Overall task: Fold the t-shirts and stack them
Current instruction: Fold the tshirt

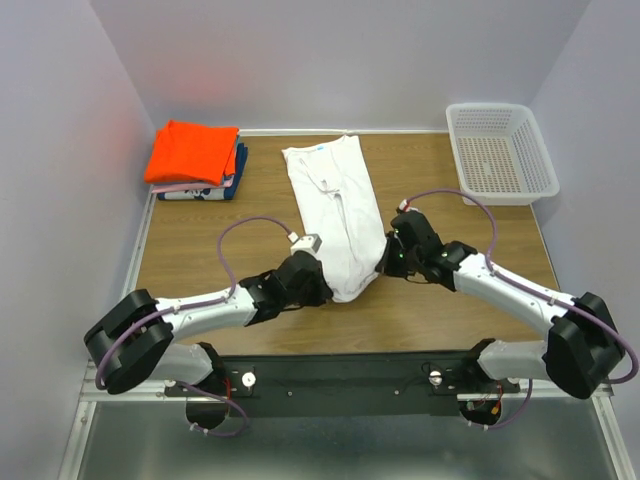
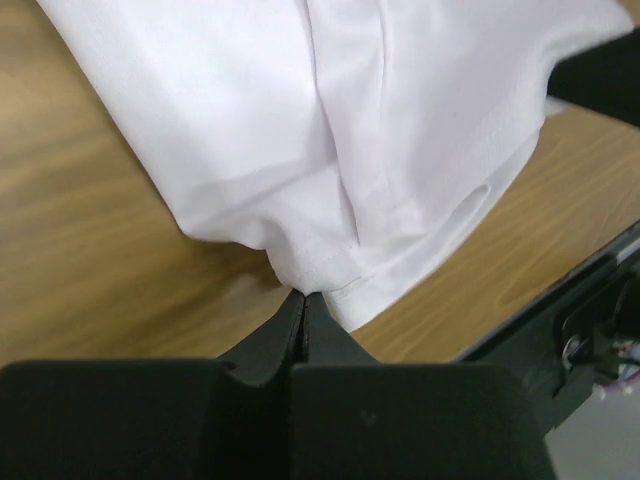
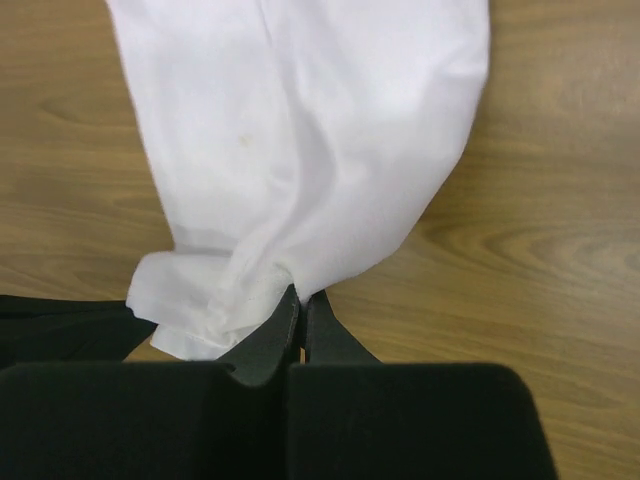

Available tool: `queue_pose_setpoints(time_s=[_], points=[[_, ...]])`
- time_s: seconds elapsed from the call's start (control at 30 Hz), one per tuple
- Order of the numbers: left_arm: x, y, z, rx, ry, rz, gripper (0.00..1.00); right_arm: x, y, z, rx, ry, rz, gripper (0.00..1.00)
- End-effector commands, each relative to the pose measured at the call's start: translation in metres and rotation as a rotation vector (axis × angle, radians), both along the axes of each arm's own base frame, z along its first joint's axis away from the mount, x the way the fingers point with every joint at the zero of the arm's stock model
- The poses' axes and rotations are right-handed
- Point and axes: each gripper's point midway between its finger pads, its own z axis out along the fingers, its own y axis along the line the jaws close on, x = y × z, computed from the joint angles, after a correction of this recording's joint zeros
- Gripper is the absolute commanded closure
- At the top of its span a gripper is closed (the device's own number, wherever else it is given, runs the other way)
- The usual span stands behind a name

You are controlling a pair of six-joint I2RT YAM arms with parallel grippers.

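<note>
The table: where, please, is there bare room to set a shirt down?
Free: between the white t-shirt and the basket; between orange stack and left arm. Crowded: the near hem, where left gripper and right gripper pinch.

You get soft, even light from above in the overhead view, with only faint shadows beside the arms on the table (image 1: 180, 250). The orange t-shirt (image 1: 190, 150) throws a reddish glow on the left wall (image 1: 60, 150). The white t-shirt (image 1: 335, 215) reads bright and low in contrast. The left gripper (image 2: 304, 296) and right gripper (image 3: 300, 292), close to their lenses, look dark and soft.
</note>
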Motion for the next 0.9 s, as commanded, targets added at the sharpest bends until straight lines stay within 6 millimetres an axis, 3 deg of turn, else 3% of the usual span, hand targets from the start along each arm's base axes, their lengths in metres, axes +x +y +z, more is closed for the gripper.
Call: queue_pose_setpoints(time_s=[0.0,0.07,0.17,0.2,0.3,0.33,0.5,0.87], points=[[0.042,0.007,0.027,-0.012,-0.107,0.068,1.00,0.040,0.014,0.033,0.015,-0.124,-0.052,0.99],[0.063,0.011,0.050,-0.048,-0.169,0.104,1.00,0.051,0.015,0.033,-0.013,-0.136,-0.073,0.99],[0.081,0.014,0.069,-0.081,-0.220,0.127,1.00,0.071,0.023,0.049,-0.012,-0.178,-0.088,0.99],[0.091,0.015,0.077,-0.091,-0.240,0.133,1.00,0.078,0.022,0.046,-0.038,-0.180,-0.102,0.99],[0.108,0.016,0.084,-0.072,-0.270,0.137,1.00,0.104,0.028,0.063,-0.055,-0.238,-0.135,0.99],[0.113,0.018,0.086,-0.066,-0.275,0.144,1.00,0.105,0.026,0.057,-0.073,-0.229,-0.132,0.99],[0.148,0.028,0.100,-0.045,-0.307,0.193,1.00,0.140,0.025,0.071,-0.109,-0.283,-0.186,0.99],[0.201,0.047,0.091,0.013,-0.301,0.254,1.00,0.189,0.034,0.068,-0.157,-0.306,-0.158,0.99]])
